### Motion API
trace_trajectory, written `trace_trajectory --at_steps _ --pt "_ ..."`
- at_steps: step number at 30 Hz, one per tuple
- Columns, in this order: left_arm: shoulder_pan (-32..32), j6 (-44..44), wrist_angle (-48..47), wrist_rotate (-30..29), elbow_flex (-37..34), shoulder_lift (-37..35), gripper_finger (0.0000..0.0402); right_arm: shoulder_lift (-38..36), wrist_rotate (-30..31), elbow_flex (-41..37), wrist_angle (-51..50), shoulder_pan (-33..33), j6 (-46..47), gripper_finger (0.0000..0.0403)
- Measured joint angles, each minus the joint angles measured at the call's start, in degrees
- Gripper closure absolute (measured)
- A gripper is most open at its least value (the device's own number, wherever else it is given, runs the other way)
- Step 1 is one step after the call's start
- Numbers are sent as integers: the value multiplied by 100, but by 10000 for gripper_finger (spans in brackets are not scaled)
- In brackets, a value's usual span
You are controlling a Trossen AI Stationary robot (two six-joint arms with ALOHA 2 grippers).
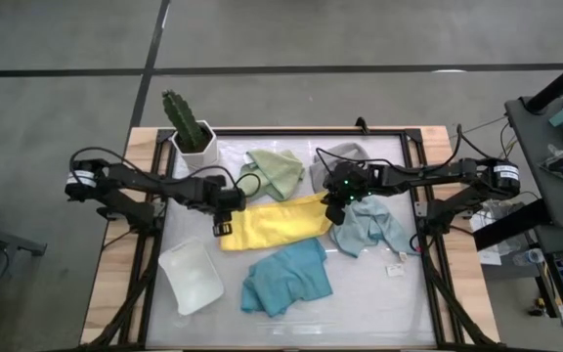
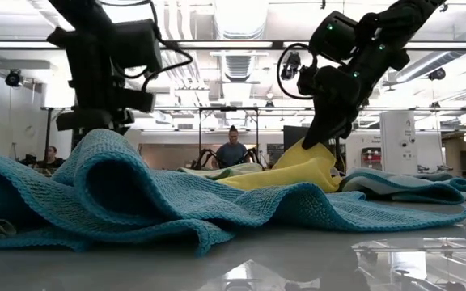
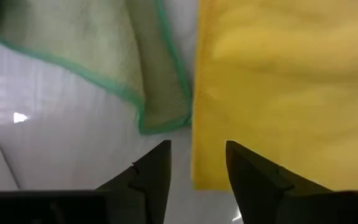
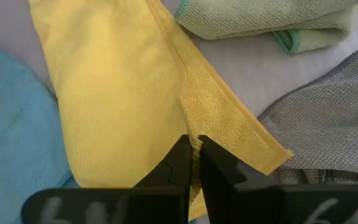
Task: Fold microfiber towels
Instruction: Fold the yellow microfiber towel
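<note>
A yellow towel (image 1: 272,225) lies spread in the middle of the table. My right gripper (image 1: 332,210) is shut on its right end. At the towel's left end my left gripper (image 1: 225,220) points down with its fingers open. In the left wrist view the left gripper (image 3: 197,165) has the yellow towel's left edge (image 3: 197,124) running in between its fingers, with no touch showing. A sage green towel (image 1: 277,171) and a grey towel (image 1: 345,154) lie crumpled at the far side. Near the right lies a pale blue towel (image 1: 369,230), and a teal towel (image 1: 286,279) lies at the near side. My right gripper pinches the yellow towel between its two shut fingers, at a hemmed strip near the towel's right end (image 4: 194,134). The fingers slant down from the table's right. The held end rises to a peak (image 2: 310,153), and the remainder lies slack on the table.
A white tray (image 1: 192,277) sits at the near left. A cactus in a white pot (image 1: 192,132) stands at the far left corner. A small tag (image 1: 396,269) lies near the right edge. The teal towel (image 2: 136,194) fills the low view's foreground.
</note>
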Motion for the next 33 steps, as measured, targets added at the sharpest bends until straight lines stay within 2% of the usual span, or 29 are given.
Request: trace_trajectory --at_steps 12,19,26,29,33 --pt "67 -13 -30 54 -182 0 312 2 8 -2 0 26 66 385" --pt "65 -36 -4 178 -313 2 392 4 5 -4 0 26 68 385" --pt "50 -15 -413 153 -218 -133 401 4 -26 -5 -25 131 68 385" --pt "50 -125 -627 -110 -224 -341 401 4 -17 -7 -24 142 63 385" --pt "65 -322 -632 -305 -247 -695 401 4 323 18 -12 134 24 385"
